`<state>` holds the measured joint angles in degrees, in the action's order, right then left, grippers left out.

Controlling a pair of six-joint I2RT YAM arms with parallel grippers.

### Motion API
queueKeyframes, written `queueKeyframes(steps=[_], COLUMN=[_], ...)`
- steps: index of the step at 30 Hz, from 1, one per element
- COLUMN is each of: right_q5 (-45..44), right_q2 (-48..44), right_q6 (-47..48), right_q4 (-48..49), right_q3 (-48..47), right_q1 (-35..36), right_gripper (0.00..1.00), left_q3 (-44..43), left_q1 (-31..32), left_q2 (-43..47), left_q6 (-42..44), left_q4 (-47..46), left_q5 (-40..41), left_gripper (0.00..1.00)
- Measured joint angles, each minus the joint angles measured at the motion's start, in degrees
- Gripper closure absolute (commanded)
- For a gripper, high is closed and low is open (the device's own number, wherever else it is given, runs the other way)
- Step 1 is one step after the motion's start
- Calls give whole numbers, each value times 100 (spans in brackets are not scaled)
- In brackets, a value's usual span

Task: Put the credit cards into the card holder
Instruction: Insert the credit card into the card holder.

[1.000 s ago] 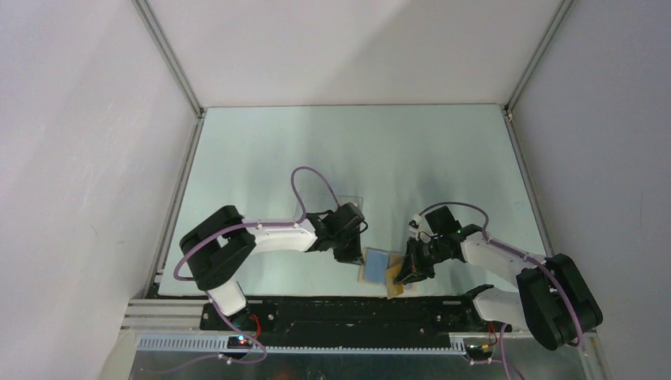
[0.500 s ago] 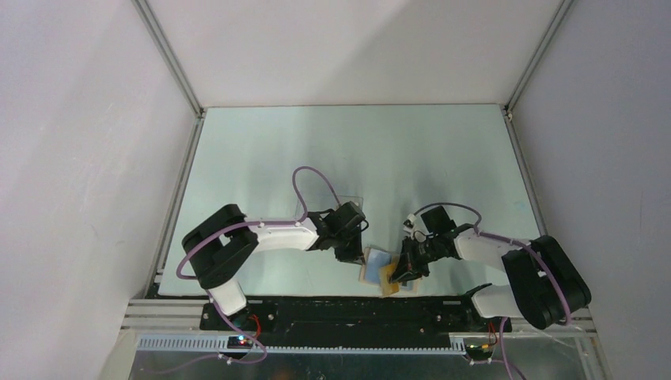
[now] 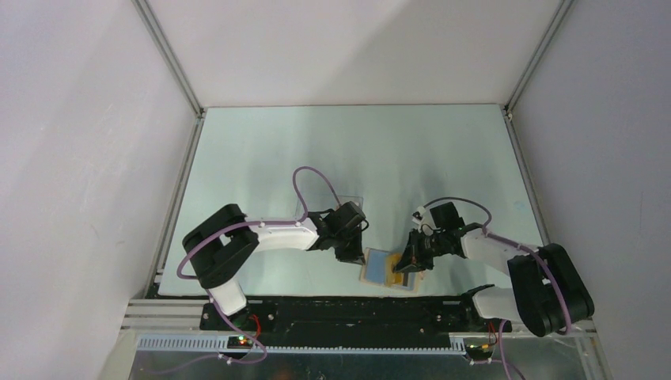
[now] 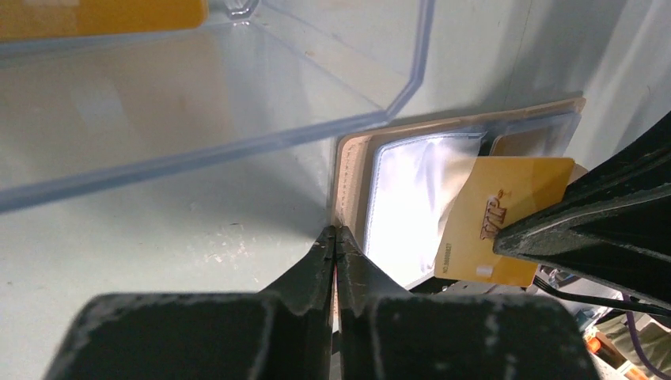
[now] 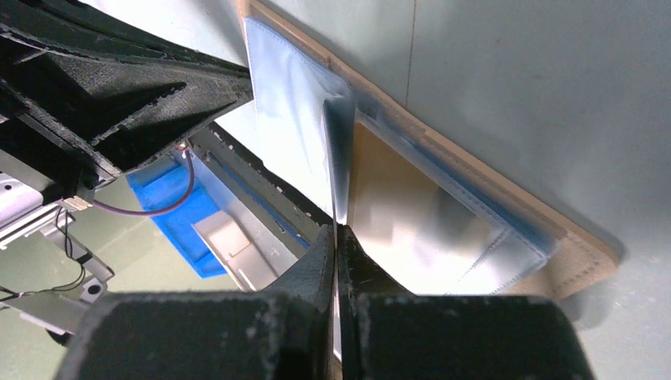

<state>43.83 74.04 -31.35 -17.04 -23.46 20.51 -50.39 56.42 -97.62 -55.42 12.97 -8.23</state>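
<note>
1. Anchoring the work, the left fingers [image 4: 335, 244] are pressed almost together and appear to pinch the near-left edge of the tan bifold card holder with blue lining [image 4: 350, 182]. The card holder lies open and flat on the table [image 3: 316, 158], close to its near edge and between the two arms.
2. The right fingers [image 5: 338, 237] are clamped shut on a thin yellow rectangular plastic card [image 4: 506, 222], seen edge-on from that wrist. Its leading corner sits at the mouth of a clear sleeve [image 4: 411, 198]. Whether it has passed under the film cannot be told.
3. Step in hand, as judged: insertion. Hold the card low and nearly parallel to the sleeve. Lead with one corner to lift the film, then square up and slide along the pocket.
4. Hold the left pinch firm so the card holder neither slides nor folds under the push.
5. Risk: a steep approach may buckle the film or jam the card.
6. Beyond, a clear rectangular plastic box [image 4: 237, 95] stands just beside the card holder. Another orange-yellow card [image 4: 103, 14] shows at its far side.
</note>
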Motion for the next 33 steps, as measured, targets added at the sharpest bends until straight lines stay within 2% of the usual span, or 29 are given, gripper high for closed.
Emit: queueKeyframes(steps=[6, 12, 18, 33], right_q5=[-107, -63, -98, -337], right_q2=[-120, 151, 181, -481], right_q6=[96, 203, 258, -61], right_q4=[-52, 70, 243, 525], right_q3=[-15, -85, -74, 306], right_q1=[-68, -74, -76, -203], right_gripper=[100, 100, 100, 100], left_q3=[-48, -68, -68, -68], left_q1=[0, 0, 0, 0], left_q2=[-52, -70, -70, -70], left_q6=[2, 2, 0, -2], left_q4=[-7, -7, -9, -20], left_q5=[-59, -98, -103, -118], left_gripper=[95, 96, 100, 100])
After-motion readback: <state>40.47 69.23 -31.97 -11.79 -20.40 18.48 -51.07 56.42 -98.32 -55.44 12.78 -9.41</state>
